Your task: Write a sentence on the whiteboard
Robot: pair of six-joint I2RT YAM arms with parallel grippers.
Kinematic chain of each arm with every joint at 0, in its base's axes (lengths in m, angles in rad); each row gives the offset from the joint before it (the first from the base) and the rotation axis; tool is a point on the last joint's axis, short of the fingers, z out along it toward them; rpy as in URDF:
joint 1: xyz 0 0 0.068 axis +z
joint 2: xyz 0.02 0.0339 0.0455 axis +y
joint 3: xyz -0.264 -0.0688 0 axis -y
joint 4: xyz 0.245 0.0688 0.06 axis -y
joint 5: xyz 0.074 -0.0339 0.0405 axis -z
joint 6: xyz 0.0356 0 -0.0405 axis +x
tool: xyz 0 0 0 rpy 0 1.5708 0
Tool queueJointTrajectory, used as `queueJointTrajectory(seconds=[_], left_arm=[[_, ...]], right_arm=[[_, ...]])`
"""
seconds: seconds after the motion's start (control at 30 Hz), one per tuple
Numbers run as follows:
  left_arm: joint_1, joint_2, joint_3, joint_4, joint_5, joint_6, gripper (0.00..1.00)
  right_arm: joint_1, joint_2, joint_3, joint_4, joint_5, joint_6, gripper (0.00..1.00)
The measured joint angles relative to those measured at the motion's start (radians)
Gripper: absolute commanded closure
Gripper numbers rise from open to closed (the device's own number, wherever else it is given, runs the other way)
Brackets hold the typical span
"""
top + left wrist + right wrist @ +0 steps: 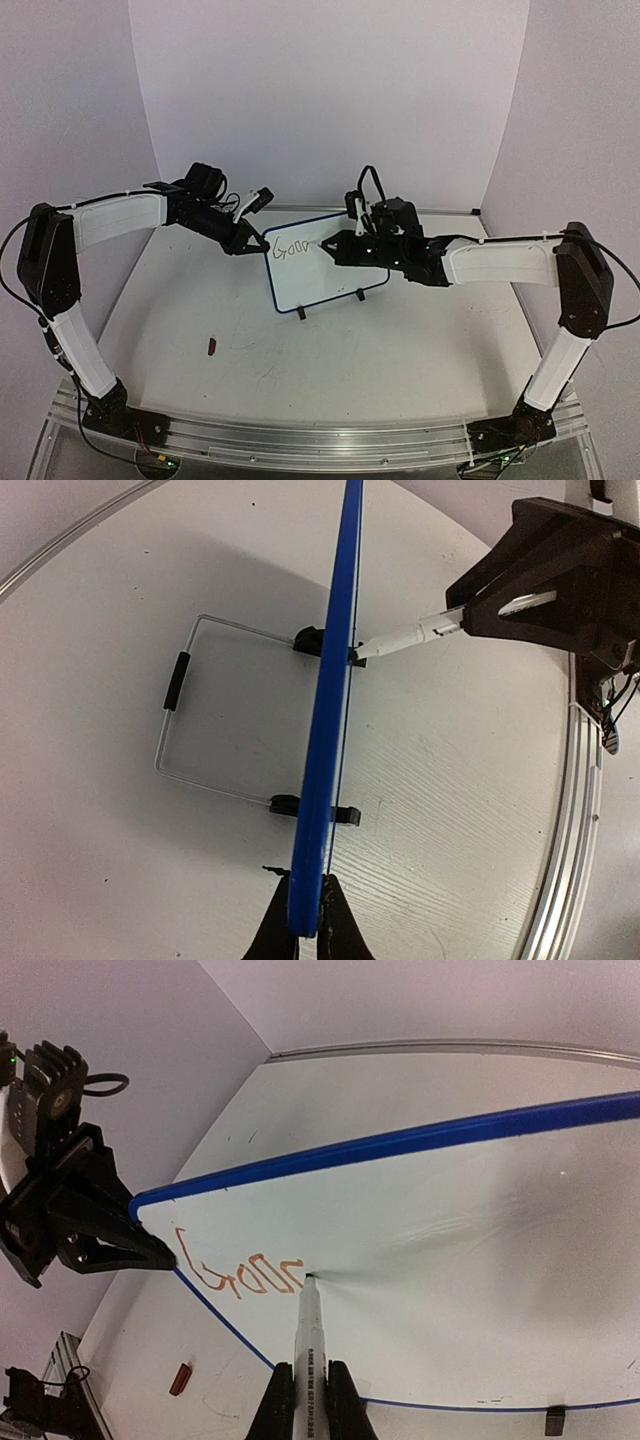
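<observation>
Whiteboard (pixel 330 278): one. Marker (pixel 308 1345): one. Reddish object (pixel 211 347): one. Letters (pixel 240 1275): four. Left pincer (pixel 252 245), right pincer (pixel 335 245): two.

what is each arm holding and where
Left end effector grips the whiteboard by its edge near a corner; right end effector grips the marker by its barrel.

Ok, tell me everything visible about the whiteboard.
The whiteboard is a small white rectangle with rounded corners and a thin blue rim, glossy like plastic. It stands nearly upright on the table on two black feet, with a bent wire stand behind it. The left gripper is shut on its edge near the upper corner. "Goo" and an unfinished "d" are written beside that corner, and the marker held by the right gripper touches its face just after the last letter.
</observation>
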Motion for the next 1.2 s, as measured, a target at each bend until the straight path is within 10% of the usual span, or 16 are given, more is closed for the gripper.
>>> queueJointTrajectory(seconds=[1.2], left_arm=[[-0.001, 0.0, 0.0, -0.001, 0.0, 0.0, 1.0]], right_arm=[[-0.001, -0.015, -0.037, 0.038, 0.021, 0.013, 1.0]])
